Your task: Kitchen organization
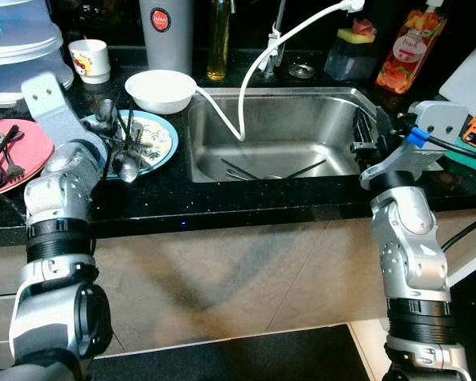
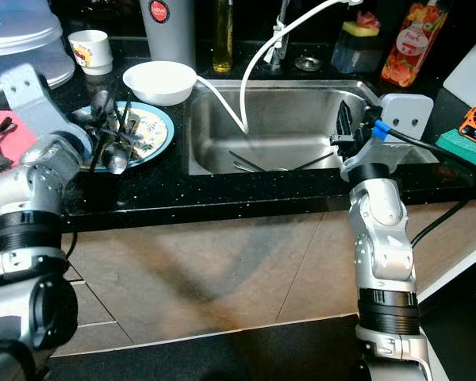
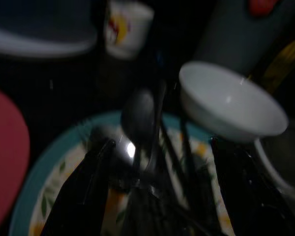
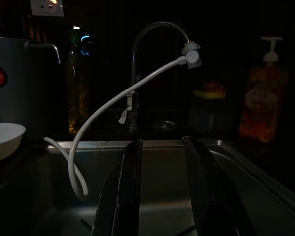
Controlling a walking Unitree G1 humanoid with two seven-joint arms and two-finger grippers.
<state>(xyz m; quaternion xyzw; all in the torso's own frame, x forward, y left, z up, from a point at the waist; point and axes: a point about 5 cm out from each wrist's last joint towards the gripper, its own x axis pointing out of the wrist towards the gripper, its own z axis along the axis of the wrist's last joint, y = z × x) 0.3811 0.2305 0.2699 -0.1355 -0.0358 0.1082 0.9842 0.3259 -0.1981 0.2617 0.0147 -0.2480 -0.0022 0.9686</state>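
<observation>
A teal-rimmed flowered plate (image 1: 160,139) lies on the black counter left of the sink, with several spoons (image 1: 127,165) and dark utensils piled on it. My left gripper (image 1: 117,139) hangs low over that pile. It is open, its fingers (image 3: 83,191) straddling the spoons (image 3: 137,118) without closing on any. Behind the plate stands a white bowl (image 1: 160,90). The steel sink (image 1: 317,119) holds a few pieces of cutlery (image 1: 262,171) at its bottom. My right gripper (image 1: 373,131) is open and empty over the sink's right rim, pointing across the basin.
A white hose (image 1: 254,63) runs from the tap into the sink. A pink plate (image 1: 28,147) with forks lies at far left, near a white cup (image 1: 90,59). A grey canister (image 1: 166,32), an oil bottle (image 1: 217,40) and a soap bottle (image 1: 408,48) line the back.
</observation>
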